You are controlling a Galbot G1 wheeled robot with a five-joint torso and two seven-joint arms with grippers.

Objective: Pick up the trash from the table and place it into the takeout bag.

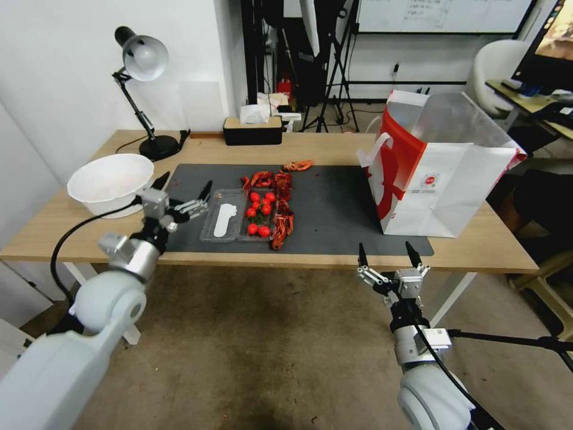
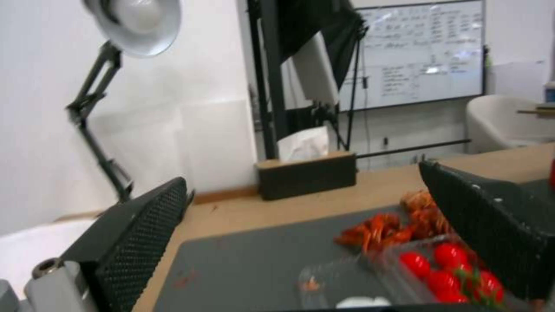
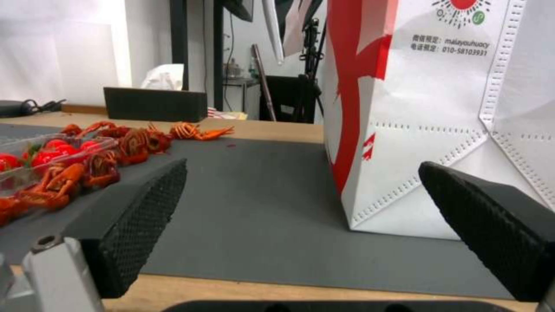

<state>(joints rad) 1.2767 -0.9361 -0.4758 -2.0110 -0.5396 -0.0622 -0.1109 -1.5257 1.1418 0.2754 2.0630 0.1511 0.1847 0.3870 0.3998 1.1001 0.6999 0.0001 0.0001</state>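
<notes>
Your left pincer (image 1: 184,187) hovers, fingers apart, beside one clear plastic tray (image 1: 239,222) holding eight cherry tomatoes (image 1: 260,210). Your right pincer (image 1: 387,252), also spread, waits before the worktop (image 1: 334,146). One takeout bag (image 1: 439,173) stands on the mat (image 1: 334,209).

Open right pincer (image 3: 301,216) facing takeout bag (image 3: 428,112), red crayfish shells (image 3: 115,151) on mat (image 3: 260,208)

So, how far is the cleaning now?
Done: nothing visible; the crayfish shells and the clear tray lie on the mat, and the inside of the takeout bag is hidden. In hand: nothing; the left gripper hovers open beside the tray, the right gripper open before the table edge. Left: all the picking.
</notes>
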